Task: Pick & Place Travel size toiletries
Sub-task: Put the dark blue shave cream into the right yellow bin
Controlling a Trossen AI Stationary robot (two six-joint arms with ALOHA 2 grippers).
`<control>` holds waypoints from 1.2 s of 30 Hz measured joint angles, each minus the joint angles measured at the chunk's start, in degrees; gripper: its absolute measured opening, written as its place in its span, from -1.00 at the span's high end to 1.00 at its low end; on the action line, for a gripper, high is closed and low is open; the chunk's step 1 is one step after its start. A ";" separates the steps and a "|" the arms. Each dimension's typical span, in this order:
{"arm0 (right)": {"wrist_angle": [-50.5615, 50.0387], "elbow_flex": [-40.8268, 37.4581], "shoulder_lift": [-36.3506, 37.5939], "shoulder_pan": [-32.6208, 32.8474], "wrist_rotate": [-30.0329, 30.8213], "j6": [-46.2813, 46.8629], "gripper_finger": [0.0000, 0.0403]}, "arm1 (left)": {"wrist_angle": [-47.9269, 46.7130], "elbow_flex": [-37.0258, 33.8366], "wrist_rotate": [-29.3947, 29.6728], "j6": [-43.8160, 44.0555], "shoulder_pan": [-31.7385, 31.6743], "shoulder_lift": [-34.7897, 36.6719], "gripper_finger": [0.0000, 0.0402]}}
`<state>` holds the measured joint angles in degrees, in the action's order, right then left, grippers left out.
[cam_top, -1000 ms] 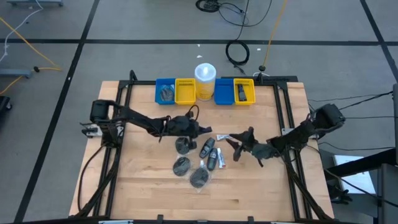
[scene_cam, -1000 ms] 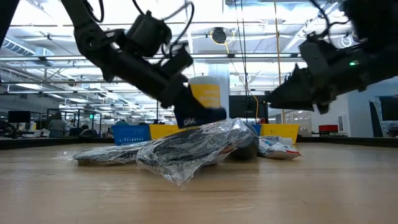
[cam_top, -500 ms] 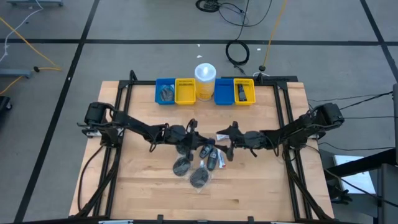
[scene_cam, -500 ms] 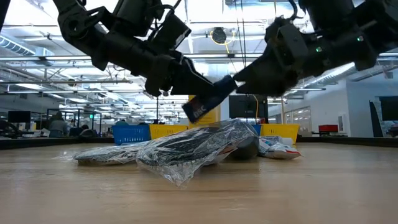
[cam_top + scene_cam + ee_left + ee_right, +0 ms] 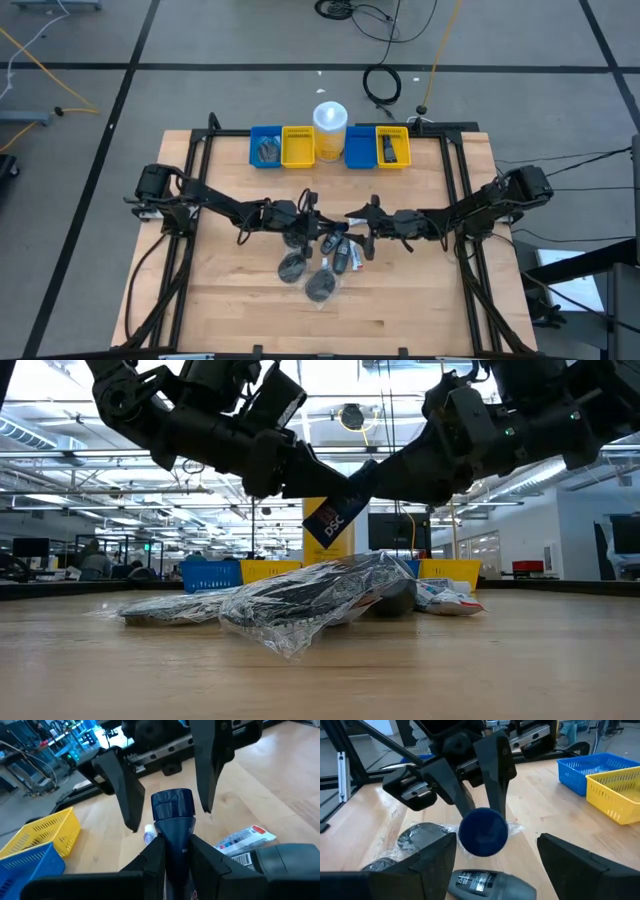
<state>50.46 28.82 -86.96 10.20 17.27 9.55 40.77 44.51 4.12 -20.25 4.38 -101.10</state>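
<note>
My left gripper (image 5: 175, 845) is shut on a dark blue tube (image 5: 335, 520) with a round blue cap (image 5: 172, 804) and holds it above the table's middle. My right gripper (image 5: 495, 840) is open and faces it from the right. Its fingers (image 5: 207, 765) stand on either side of the cap (image 5: 482, 831) with a gap, touching nothing. Below them on the wood lie dark grey discs in clear wrap (image 5: 291, 266), small dark bottles (image 5: 343, 258) and a white-silver tube (image 5: 357, 220). My left gripper pinches the blue tube between its two fingers (image 5: 152, 855) by the body just behind the cap (image 5: 175, 832). The fingers lie across the tube. It is lifted clear of the table and tilted, with its cap end toward the right gripper.
Along the far edge stand a blue bin (image 5: 266, 147), a yellow bin (image 5: 298, 146), a tall white-lidded cup (image 5: 329, 122), a second blue bin (image 5: 360, 148) and a second yellow bin (image 5: 393, 146). Black frame rails run down both table sides. Bare wood lies toward the near edge.
My left gripper has raised the blue tube from just above the pile and tipped it. My right gripper has moved toward the table's left and closed in on the tube, so that its open fingers now flank the cap. The wrapped discs and bottles have stayed in place.
</note>
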 joint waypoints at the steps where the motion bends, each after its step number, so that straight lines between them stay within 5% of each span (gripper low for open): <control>1: 0.39 -0.02 -0.02 0.00 -0.05 -0.02 -0.32 | 0.02 0.00 0.00 0.20 0.00 0.00 0.66; 18: 4.55 -0.07 -1.05 0.00 -0.62 -0.86 0.38 | 1.78 0.00 0.26 4.06 -0.57 0.00 0.65; 25: 3.90 -0.07 -1.05 0.03 0.48 -0.79 0.41 | 1.51 0.00 0.08 4.43 -0.57 0.00 0.61; 31: -1.71 -0.09 1.43 0.04 5.33 0.22 0.40 | -3.63 0.01 -1.27 5.18 -1.14 2.17 0.13; 36: -12.81 -0.09 7.81 1.21 18.61 -0.06 0.40 | -19.08 0.04 -0.06 6.81 -0.83 9.58 -0.43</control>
<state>37.65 28.73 -79.14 11.41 35.88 9.50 21.69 44.56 4.06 -13.44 3.56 -91.52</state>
